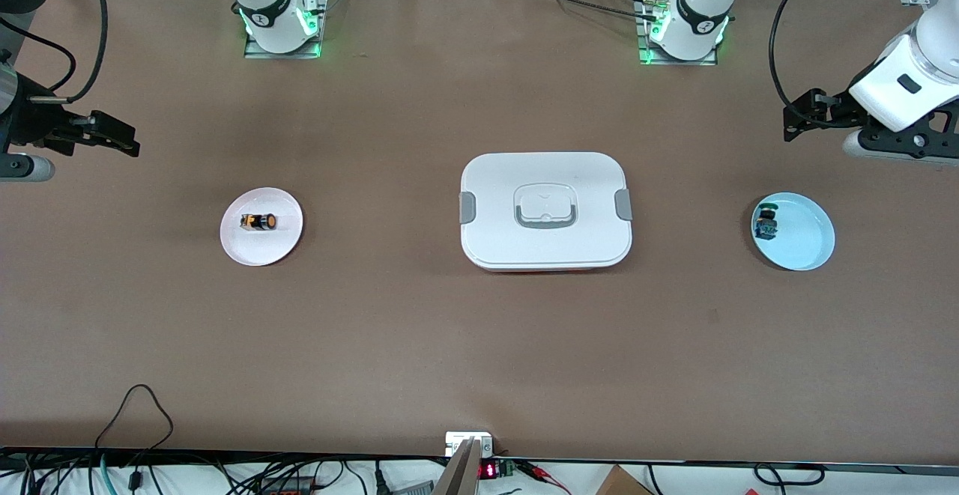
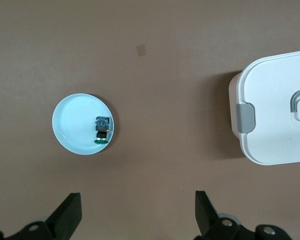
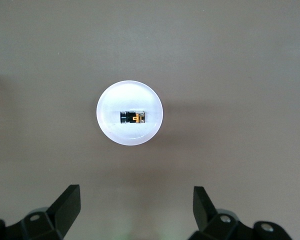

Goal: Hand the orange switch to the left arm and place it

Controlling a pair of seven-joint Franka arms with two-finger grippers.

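Orange switch (image 1: 259,222) lies on its side on a pale pink plate (image 1: 281,244), toward the right arm's end of the table.

Both arms wait, raised near the table's two ends. The right gripper (image 3: 135,210) hangs over bare table just beside that plate, fingers spread wide and holding nothing. The left gripper (image 2: 137,212) hangs over bare table near a light blue plate (image 1: 805,244), equally released and empty; on that plate rests a small black switch with green top and blue base (image 1: 766,223). Between the two plates, mid-table, stands the white box (image 1: 545,210), lid on, grey clips at its sides.
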